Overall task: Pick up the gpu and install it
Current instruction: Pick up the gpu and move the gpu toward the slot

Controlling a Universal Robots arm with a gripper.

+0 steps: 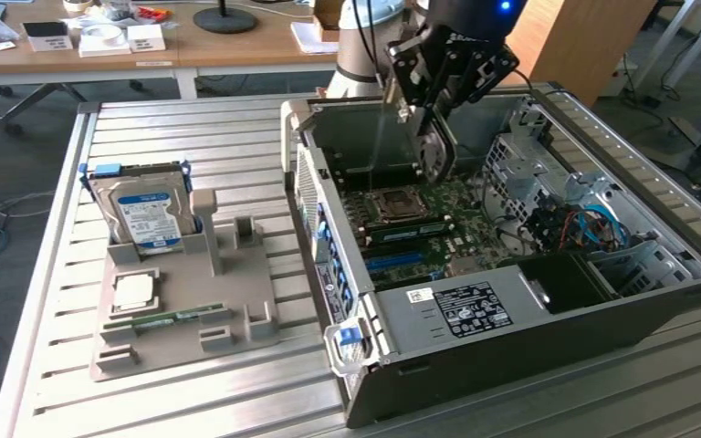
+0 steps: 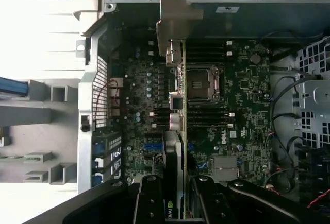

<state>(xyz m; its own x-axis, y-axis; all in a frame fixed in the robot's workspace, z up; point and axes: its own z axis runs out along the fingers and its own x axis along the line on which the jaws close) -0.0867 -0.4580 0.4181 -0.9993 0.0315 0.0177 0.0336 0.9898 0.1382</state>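
The gpu [image 1: 434,153] hangs on edge inside the open top of the case [image 1: 509,365], over the motherboard [image 1: 430,242]. I cannot tell whether its lower edge touches the board. The gripper [image 1: 431,117] is clamped on the card's upper edge, with 2 fingers [image 2: 151,198] pressed against its 2 faces.

In the wrist view the card runs edge-on away from the fingers. Its metal bracket [image 2: 175,15] is at the far end, by the case's wall, and the CPU socket [image 2: 202,84] lies just beside the card's line. A green logo shows on the card between the fingers.

On the exterior view's left, apart from the case, a grey tray [image 1: 143,360] lies on the slatted metal table [image 1: 34,383]. A hard drive [image 1: 143,210] stands upright in the tray's far slot. A square chip [image 1: 134,292] lies flat nearer, and a thin green memory stick [image 1: 162,319] lies just near of that. Beyond the table, at the far side, stands a wooden desk [image 1: 204,50] with small boxes on it.
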